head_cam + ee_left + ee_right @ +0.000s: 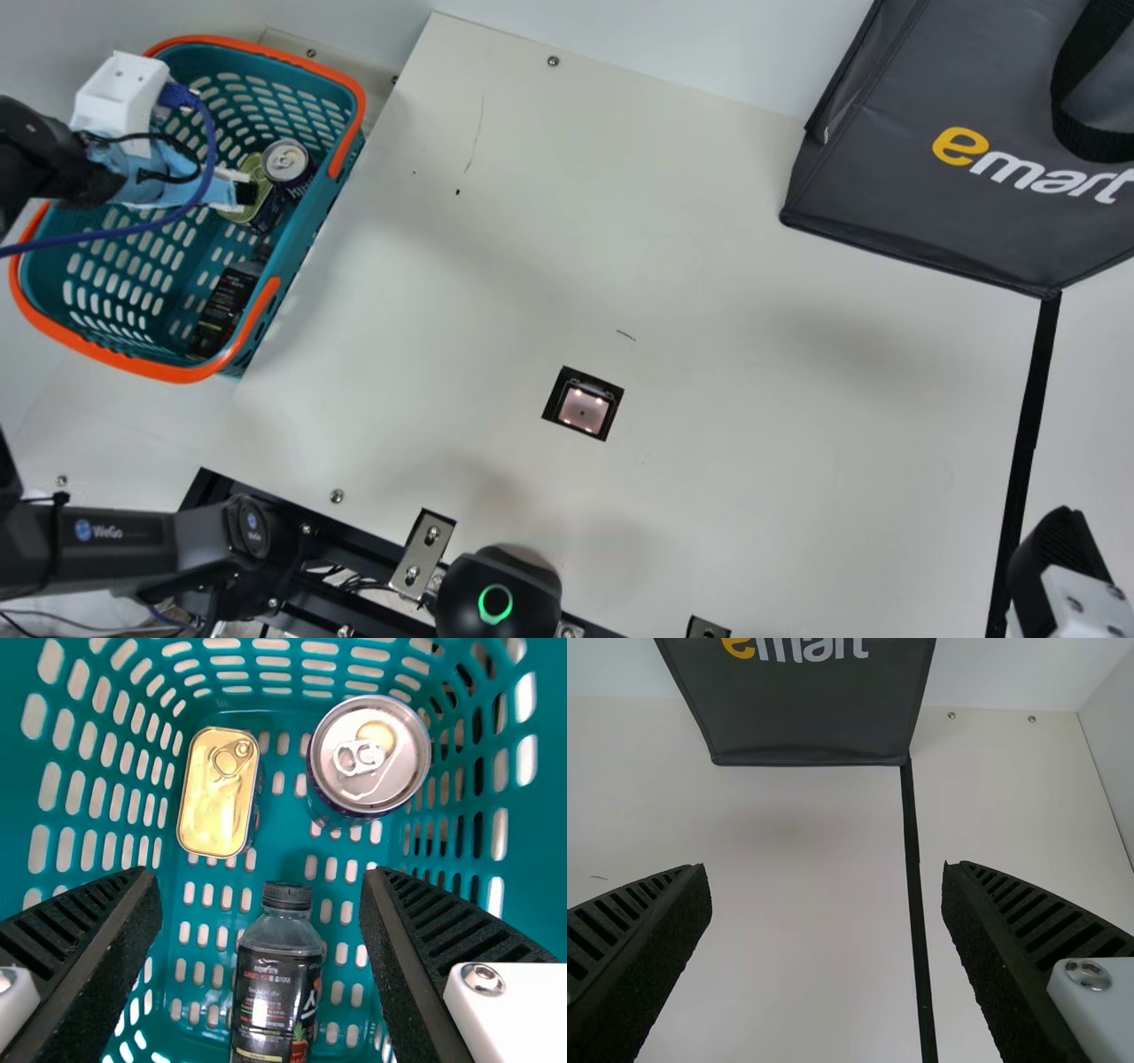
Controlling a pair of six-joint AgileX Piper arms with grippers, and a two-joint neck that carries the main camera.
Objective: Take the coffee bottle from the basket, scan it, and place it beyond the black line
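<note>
Coffee bottle (276, 997) (in the basket (182, 373)) below the left claw (244, 191)

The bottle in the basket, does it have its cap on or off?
On: in the left wrist view, a black cap covers the neck end of the bottle. How tightly, I cannot tell.

Basket (184, 375) at left, bottle (277, 992), can (368, 775) and adjacent tin (213, 806) inside, scanner (583, 411) set in table (753, 372) mid-view, bag (895, 204) far right, line (1033, 403) running nearward from bag's corner.
</note>
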